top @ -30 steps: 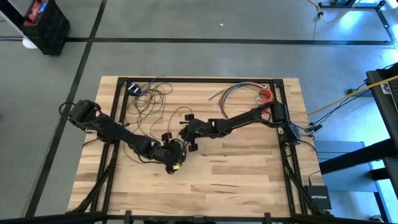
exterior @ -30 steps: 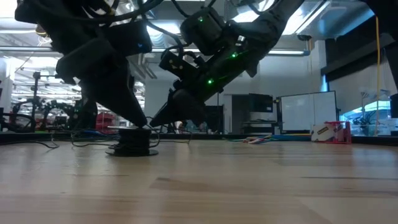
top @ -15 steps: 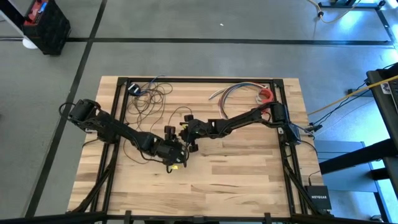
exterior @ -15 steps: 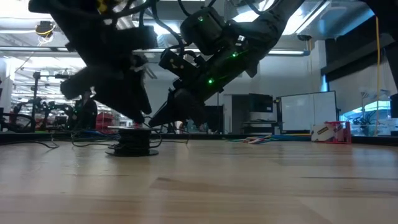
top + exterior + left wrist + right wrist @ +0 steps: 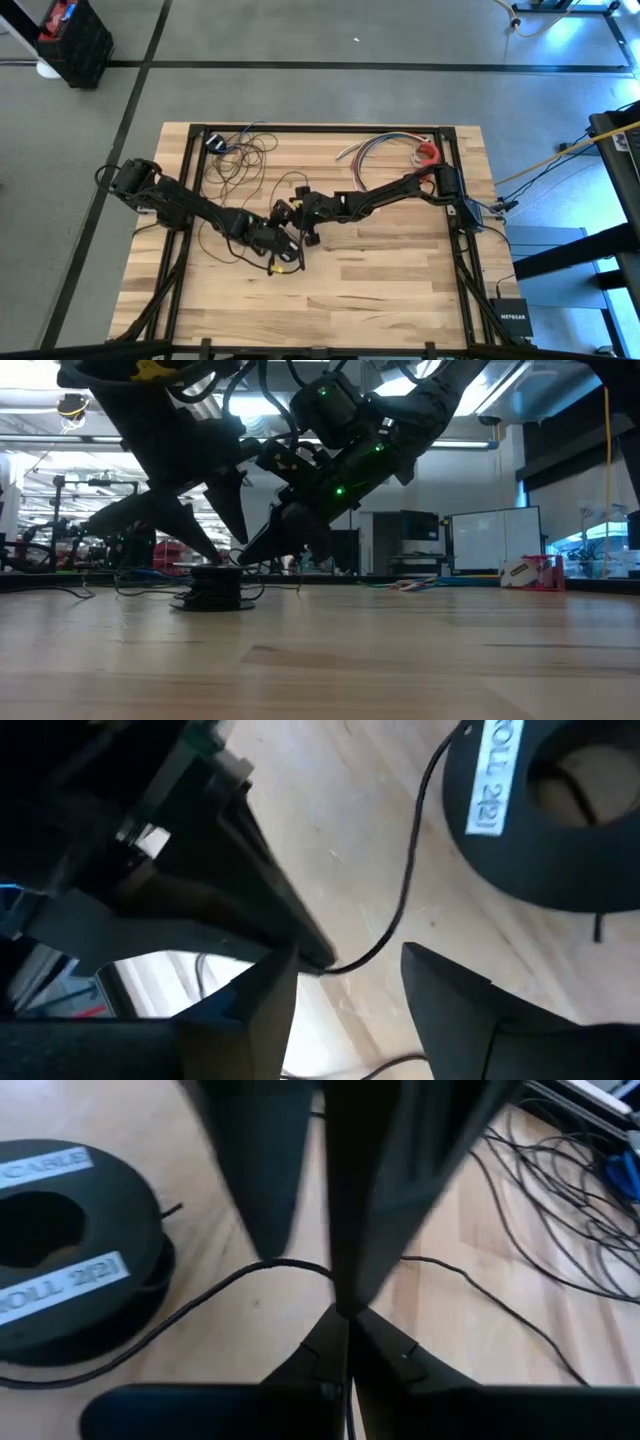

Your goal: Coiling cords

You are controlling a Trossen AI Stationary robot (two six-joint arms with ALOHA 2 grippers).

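Two white labels on black spool (image 5: 70, 1270); right fingers (image 5: 345, 1342) pinching cord (image 5: 215, 1295); left fingers (image 5: 440, 995) wide.

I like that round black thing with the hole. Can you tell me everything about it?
It is a black spool, round with a hole through its middle, where the wooden table shows. It looks like plastic. White labels with printed letters sit on its flat top. It lies flat on the table, near the middle, where the two arms meet. A thin dark cord runs from it across the wood to the shut right gripper, which pinches the cord. The open left gripper hovers beside the spool without touching it.
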